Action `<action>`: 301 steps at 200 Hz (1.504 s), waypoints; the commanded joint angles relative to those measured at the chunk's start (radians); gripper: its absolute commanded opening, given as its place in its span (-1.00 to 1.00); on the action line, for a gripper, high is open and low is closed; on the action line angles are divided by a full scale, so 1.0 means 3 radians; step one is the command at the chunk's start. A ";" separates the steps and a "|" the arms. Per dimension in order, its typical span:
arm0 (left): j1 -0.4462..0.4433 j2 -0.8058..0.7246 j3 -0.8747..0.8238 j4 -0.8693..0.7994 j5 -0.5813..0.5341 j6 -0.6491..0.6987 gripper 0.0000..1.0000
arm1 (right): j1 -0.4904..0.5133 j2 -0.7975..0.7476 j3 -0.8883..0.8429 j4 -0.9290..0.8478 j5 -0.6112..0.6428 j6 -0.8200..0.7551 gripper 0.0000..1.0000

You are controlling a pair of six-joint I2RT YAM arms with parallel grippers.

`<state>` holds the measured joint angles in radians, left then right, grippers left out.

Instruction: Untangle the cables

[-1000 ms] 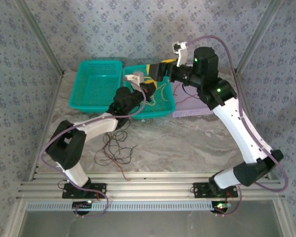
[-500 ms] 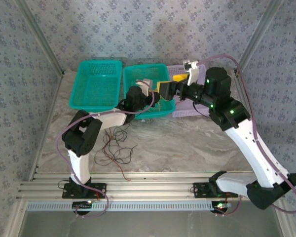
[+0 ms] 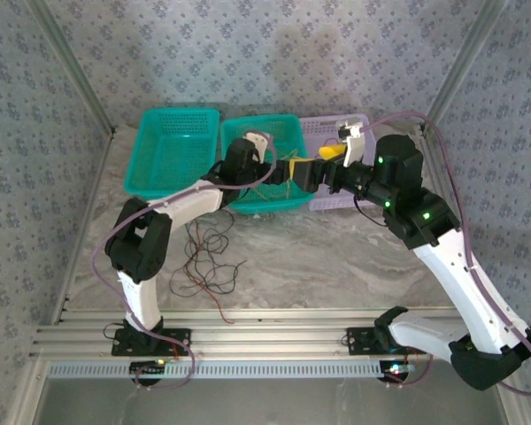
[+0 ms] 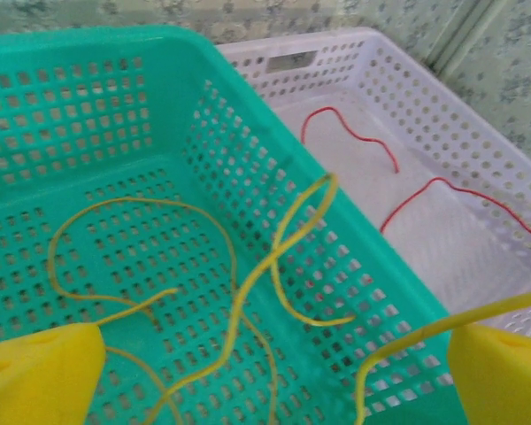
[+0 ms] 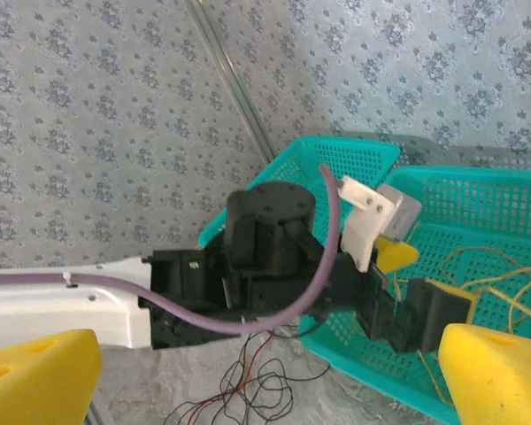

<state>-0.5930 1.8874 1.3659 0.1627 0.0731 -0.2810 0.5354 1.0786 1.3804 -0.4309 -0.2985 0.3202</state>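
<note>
1. Left gripper: open. In the left wrist view its two yellow pads sit in the lower corners of the frame, wide apart, with nothing clamped between them. It hangs over the middle teal basket.
2. Right gripper: open, with its yellow pads at the lower left and lower right of the right wrist view. In the top view it is at centre frame, just right of the left gripper, over the border between the teal basket and the lavender basket.
3. Yellow cable: loose loops on the teal basket floor. One strand passes close to the lower-right pad; contact cannot be confirmed.
4. Red cable: lies in the lavender basket, right of frame.
5. Black and red cables: tangled on the marble tabletop, lower left of centre in the top view.
</note>
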 commanded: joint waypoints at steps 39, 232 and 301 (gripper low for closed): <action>0.0310 -0.0274 0.0344 -0.0849 -0.0149 -0.0012 0.99 | -0.0001 -0.0033 -0.0030 -0.0172 0.0084 0.0014 1.00; 0.0311 -0.2696 -0.1304 -0.2762 -0.0708 -0.1438 0.99 | 0.1201 0.1372 -0.1166 0.0761 0.0063 0.0301 0.92; 0.0056 -0.3136 -0.1954 -0.3243 -0.0883 -0.2112 0.99 | 0.1372 0.2514 -0.0691 0.1185 -0.0076 0.0562 0.69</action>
<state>-0.5522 0.9894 0.8330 -0.7292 -0.1509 -0.7933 0.9466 1.7714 1.1213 -0.1501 -0.3061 0.4389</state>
